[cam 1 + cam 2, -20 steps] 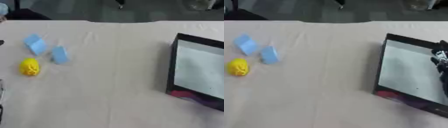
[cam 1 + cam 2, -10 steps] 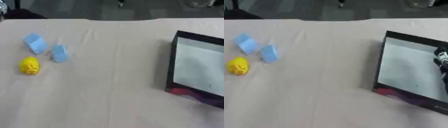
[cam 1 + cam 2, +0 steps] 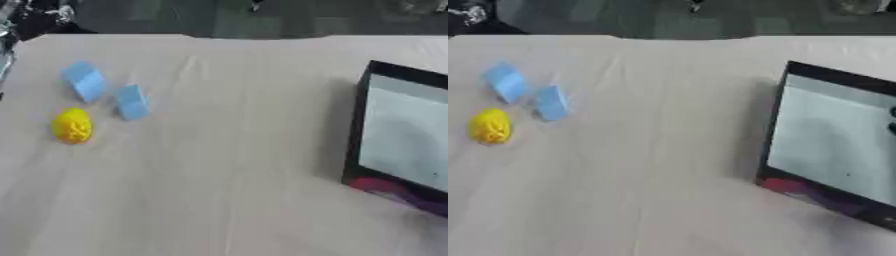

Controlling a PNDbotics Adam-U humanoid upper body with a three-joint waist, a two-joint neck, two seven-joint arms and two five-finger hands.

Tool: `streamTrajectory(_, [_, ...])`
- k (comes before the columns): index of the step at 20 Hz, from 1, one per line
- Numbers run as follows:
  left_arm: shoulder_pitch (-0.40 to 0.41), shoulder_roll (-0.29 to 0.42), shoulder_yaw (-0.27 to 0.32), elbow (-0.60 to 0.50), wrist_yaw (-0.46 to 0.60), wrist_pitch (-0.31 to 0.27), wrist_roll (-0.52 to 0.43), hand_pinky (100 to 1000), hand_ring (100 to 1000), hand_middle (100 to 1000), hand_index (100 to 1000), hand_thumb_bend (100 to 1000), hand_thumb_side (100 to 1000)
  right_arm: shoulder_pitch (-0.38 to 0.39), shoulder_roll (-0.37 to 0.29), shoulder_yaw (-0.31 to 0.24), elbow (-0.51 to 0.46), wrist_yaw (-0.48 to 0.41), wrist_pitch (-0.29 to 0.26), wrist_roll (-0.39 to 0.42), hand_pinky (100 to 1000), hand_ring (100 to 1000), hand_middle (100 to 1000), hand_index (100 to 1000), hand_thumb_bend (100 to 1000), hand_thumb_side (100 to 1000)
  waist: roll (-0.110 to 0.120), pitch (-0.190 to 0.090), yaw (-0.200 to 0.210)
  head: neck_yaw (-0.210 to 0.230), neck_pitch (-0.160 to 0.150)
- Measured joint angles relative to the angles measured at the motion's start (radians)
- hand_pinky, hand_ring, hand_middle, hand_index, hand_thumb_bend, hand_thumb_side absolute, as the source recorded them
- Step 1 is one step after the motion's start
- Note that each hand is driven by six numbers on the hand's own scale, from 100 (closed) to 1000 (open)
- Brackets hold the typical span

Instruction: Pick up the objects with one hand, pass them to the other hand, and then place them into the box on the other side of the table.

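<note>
A matt, faintly creased beige cloth covers the bench [image 3: 236, 150], the two blue blocks [image 3: 86, 81] [image 3: 132, 101] look smooth and matt (plastic or foam, hard to tell), the yellow lump [image 3: 72, 125] bumpy, and the box [image 3: 833, 145] dark-walled, pale matt inside.

It looked like a lab or test room: a bench [image 3: 227, 150] under a plain beige cloth filled the frame, with a dark floor and blurred dark equipment [image 3: 44, 12] at upper left.
</note>
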Motion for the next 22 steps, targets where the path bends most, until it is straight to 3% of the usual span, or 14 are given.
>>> streamTrajectory(7, [-0.099,-0.003,-0.011,0.135,-0.234,-0.001,-0.223,879,877,816,853,655,559,0.000,0.000,0.005,0.005,0.007,0.005,0.008,1000,1000,1000,1000,100,630,0.000,0.000,-0.005,-0.001,-0.009])
streamTrajectory(12, [-0.148,-0.021,-0.003,0.229,-0.390,-0.003,-0.315,911,890,825,851,630,536,-0.001,0.000,0.007,0.006,0.007,0.005,0.013,1000,1000,1000,1000,100,632,0.000,0.000,-0.007,-0.006,-0.018])
streamTrajectory(16, [-0.179,-0.034,0.017,0.311,-0.463,-0.008,-0.380,924,899,835,862,680,586,-0.001,0.000,0.008,0.007,0.008,0.007,0.015,1000,1000,1000,1000,100,635,0.000,0.000,-0.009,-0.006,-0.022])
streamTrajectory(18, [-0.191,-0.037,0.021,0.337,-0.493,-0.022,-0.412,930,902,834,855,727,561,-0.001,0.000,0.010,0.011,0.008,0.008,0.015,1000,1000,1000,1000,100,637,0.000,0.000,-0.009,-0.006,-0.025])
streamTrajectory(22, [-0.206,-0.037,0.026,0.373,-0.577,-0.035,-0.451,944,911,834,847,730,498,-0.001,0.000,0.012,0.012,0.009,0.008,0.016,1000,1000,1000,1000,100,637,0.000,0.000,-0.009,-0.006,-0.025])
